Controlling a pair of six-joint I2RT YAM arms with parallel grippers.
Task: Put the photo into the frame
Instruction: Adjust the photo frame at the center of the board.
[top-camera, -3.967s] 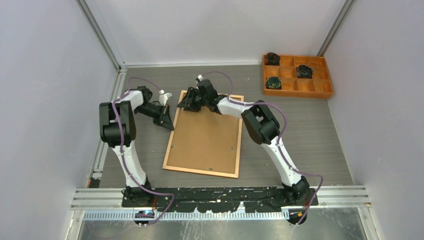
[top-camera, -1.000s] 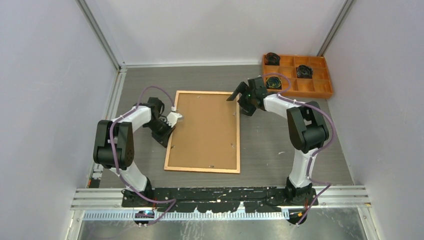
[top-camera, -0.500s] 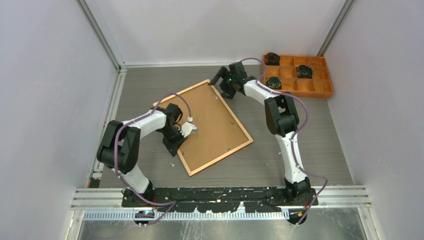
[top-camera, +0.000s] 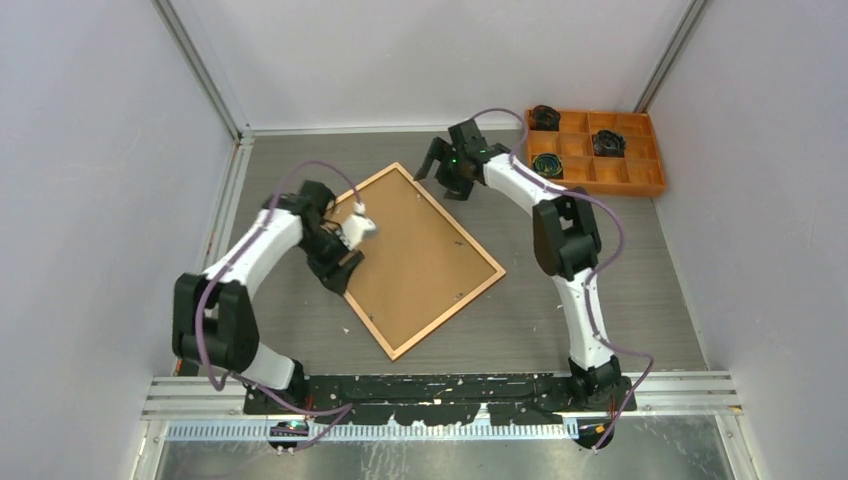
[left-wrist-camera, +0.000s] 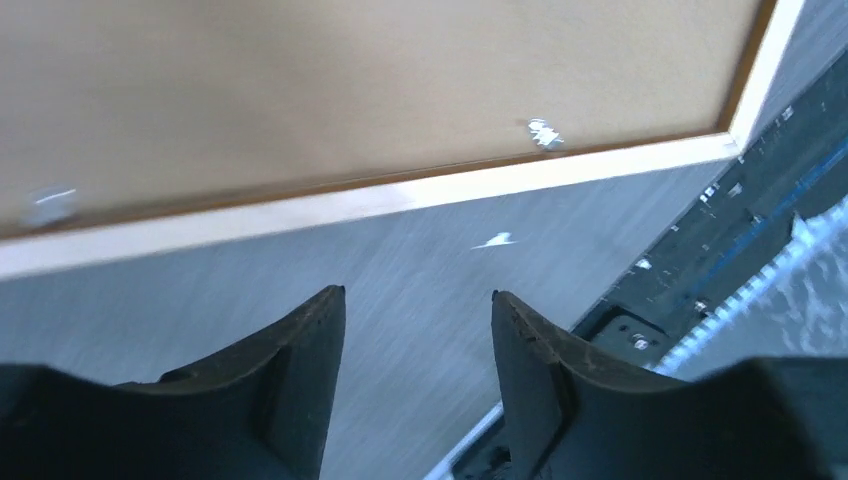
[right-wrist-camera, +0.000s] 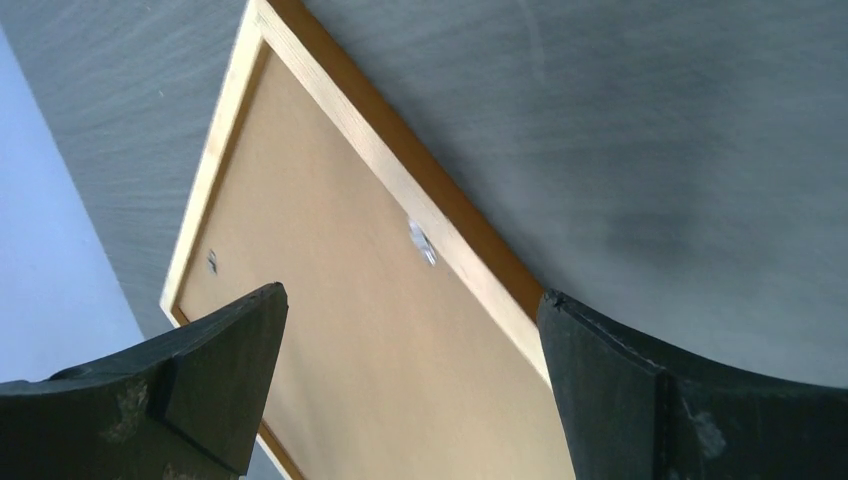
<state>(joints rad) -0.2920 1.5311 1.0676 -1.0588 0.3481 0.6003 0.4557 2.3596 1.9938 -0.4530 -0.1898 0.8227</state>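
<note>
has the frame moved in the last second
Yes. The frame has turned anticlockwise in the top view: its edges lay square to the near rail, and now run diagonal, one corner pointing at it.

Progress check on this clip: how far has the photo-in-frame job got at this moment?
Done: nothing confirmable. The frame lies back-up with its brown backing board seated; the photo shows in no view, so it may be underneath or absent. In hand: nothing; the left gripper and right gripper hover open by the frame's edges. Left: at minimum confirming the photo is inside.
</note>
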